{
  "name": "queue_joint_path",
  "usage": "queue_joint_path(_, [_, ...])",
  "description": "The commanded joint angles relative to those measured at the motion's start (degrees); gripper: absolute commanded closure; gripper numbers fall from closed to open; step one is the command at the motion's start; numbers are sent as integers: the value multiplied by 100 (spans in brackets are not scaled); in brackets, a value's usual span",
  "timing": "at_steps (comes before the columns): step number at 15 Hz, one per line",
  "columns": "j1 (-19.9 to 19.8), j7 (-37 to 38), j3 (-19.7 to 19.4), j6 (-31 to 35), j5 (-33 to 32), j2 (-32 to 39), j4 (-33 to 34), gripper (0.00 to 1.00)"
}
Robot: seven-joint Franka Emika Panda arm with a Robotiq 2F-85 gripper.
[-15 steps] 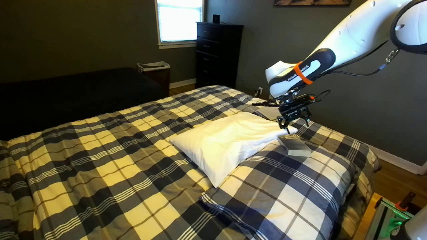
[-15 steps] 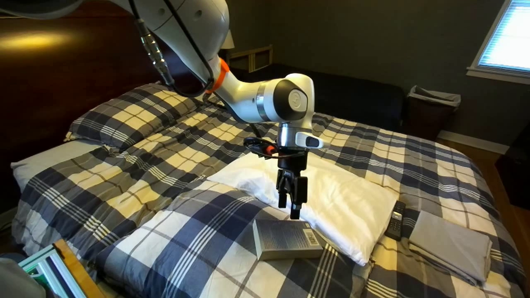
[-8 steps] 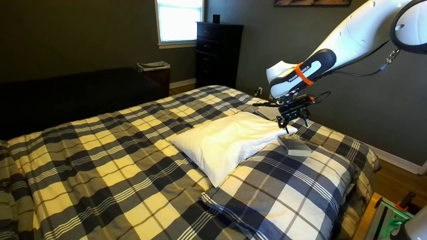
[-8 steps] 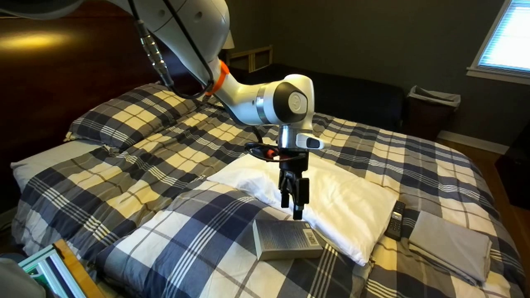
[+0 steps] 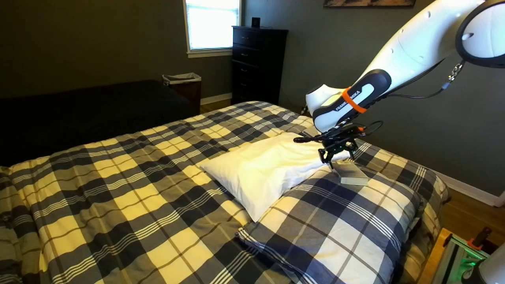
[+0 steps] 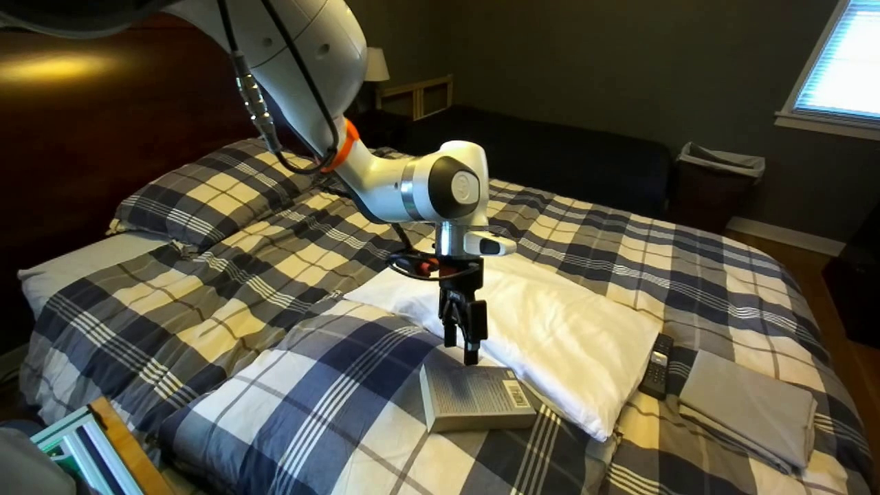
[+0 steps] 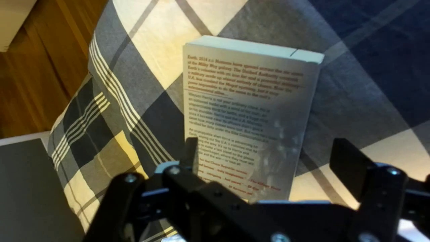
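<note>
As you read the wrist view from left to right, the wooden floor (image 7: 50, 70) shows first, then the plaid pillow (image 7: 144, 90), and lying on that pillow, near the middle, the book (image 7: 242, 111), printed cover up. It sits below your claw (image 7: 267, 148) and reaches away from it toward the top of the view, its near end hidden by the claw itself. The claw stands spread wide apart: the finger (image 7: 190, 153) at the left of this view overlaps the book's left edge, printed cover fills most of the gap as you see it, and past the book's right edge, over a patch of pillow, you find the finger (image 7: 349, 168) at the right. You have nothing clamped between them. In an exterior view, the lower fingertip (image 6: 471, 354) hangs at the book's far edge; you cannot tell whether it touches the cover. Moving right from the claw there, you meet the white pillow (image 6: 570, 337), partly behind the claw, then the black handset (image 6: 658, 364), just beside the pillow's corner, and last the folded gray cloth (image 6: 746, 405), near the handset and resting on the plaid bedding (image 6: 687, 275).
</note>
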Motion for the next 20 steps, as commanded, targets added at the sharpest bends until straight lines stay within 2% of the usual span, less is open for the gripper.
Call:
queue_joint_path(1, [220,306,-49,70,-295,359,50,0])
queue_joint_path(5, [403,487,-67,30,-510,735,117,0])
queue_joint_path(12, [660,883,-314,-241,-1269,1255,282,0])
queue_joint_path(13, [665,942,-340,-276,-1357,1295,307,15])
queue_joint_path(14, [656,1004,-362,-313,-1441,1321,331,26])
queue_joint_path(20, [511,1386,-507,-424,-1851,1298,401,73])
